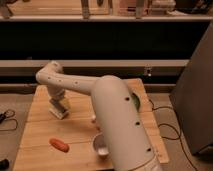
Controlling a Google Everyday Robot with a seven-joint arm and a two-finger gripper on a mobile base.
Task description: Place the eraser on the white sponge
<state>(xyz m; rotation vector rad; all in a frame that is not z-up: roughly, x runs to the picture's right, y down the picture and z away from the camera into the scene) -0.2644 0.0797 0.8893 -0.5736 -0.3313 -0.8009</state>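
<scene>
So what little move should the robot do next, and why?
Probably lower the tool a touch, slowly. It sits low over the table's left side, right at a pale block, likely the white sponge. I can't see what it carries.

— What does the arm (120,125) look like?
— A smooth cream-white shell in thick rounded tube segments, the nearest one the widest (almost a barrel). Small dark dots run along it.
— And the gripper (59,108)?
— A pale greyish block at the thin end, low over the wooden table's (40,127) left side.
</scene>
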